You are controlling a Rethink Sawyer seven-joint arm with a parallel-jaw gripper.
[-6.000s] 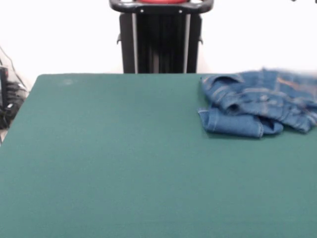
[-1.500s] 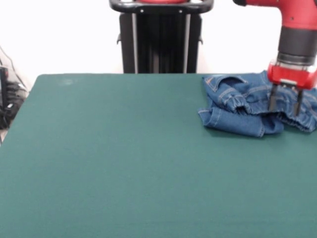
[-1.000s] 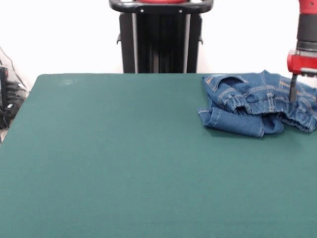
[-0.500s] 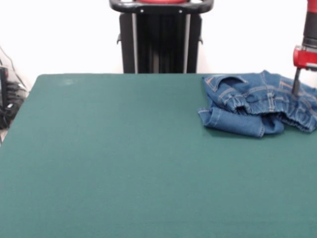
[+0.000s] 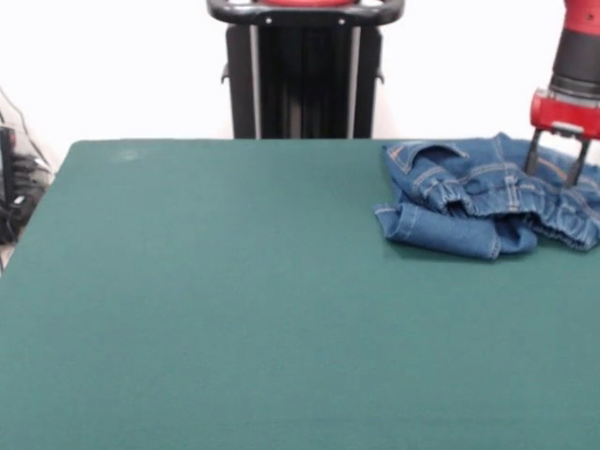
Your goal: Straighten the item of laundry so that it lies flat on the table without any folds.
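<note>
The item of laundry (image 5: 478,199), a small pair of blue jeans with tan stitching, lies crumpled in a heap at the far right of the green table (image 5: 234,300); its elastic waistband bunches along the right side and a folded leg end points toward the front. My gripper (image 5: 555,169) hangs over the heap's back right part. It is open, with both dark fingers spread and their tips at the cloth's top surface. Blue cloth shows between the fingers.
A black pedestal (image 5: 305,70) stands behind the table's far edge at the middle. Cables (image 5: 14,187) hang off the left side. The jeans reach the picture's right edge.
My gripper came in over the jeans, slid right toward the picture's edge, and has now moved back left a little with both fingers visible. The jeans' folds shifted slightly early on.
</note>
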